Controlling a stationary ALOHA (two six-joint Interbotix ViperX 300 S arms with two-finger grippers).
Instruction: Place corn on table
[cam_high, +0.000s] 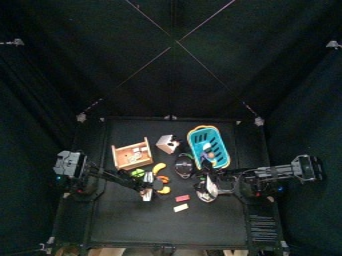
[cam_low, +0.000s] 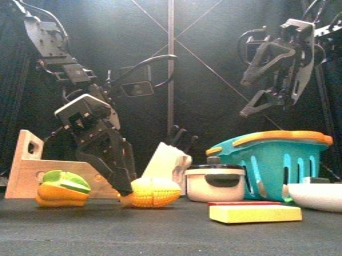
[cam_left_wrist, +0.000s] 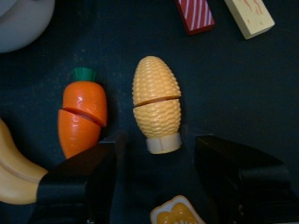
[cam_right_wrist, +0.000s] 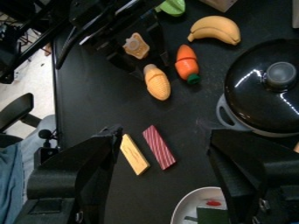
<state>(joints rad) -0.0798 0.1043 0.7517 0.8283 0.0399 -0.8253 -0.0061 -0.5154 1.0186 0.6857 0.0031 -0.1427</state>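
Observation:
The corn (cam_left_wrist: 156, 101) is a yellow cob that lies flat on the black table (cam_left_wrist: 251, 96), next to an orange carrot (cam_left_wrist: 82, 114). My left gripper (cam_left_wrist: 160, 163) is open and low over the table, one jaw on each side of the cob's stub end, not closed on it. In the front view the left gripper (cam_low: 118, 158) hangs at the corn's left end. My right gripper (cam_right_wrist: 176, 162) is open and empty, held high (cam_low: 274, 70). Its view shows the corn (cam_right_wrist: 156, 81) and carrot (cam_right_wrist: 186, 63) far below.
A banana (cam_right_wrist: 214, 29), a lidded pot (cam_right_wrist: 268, 83), a red block (cam_right_wrist: 158, 146) and a yellow block (cam_right_wrist: 135, 153) lie around the corn. A teal basket (cam_low: 274, 160) stands right, a wooden tray (cam_low: 30, 165) left, and a white bowl (cam_low: 315, 195) at the far right.

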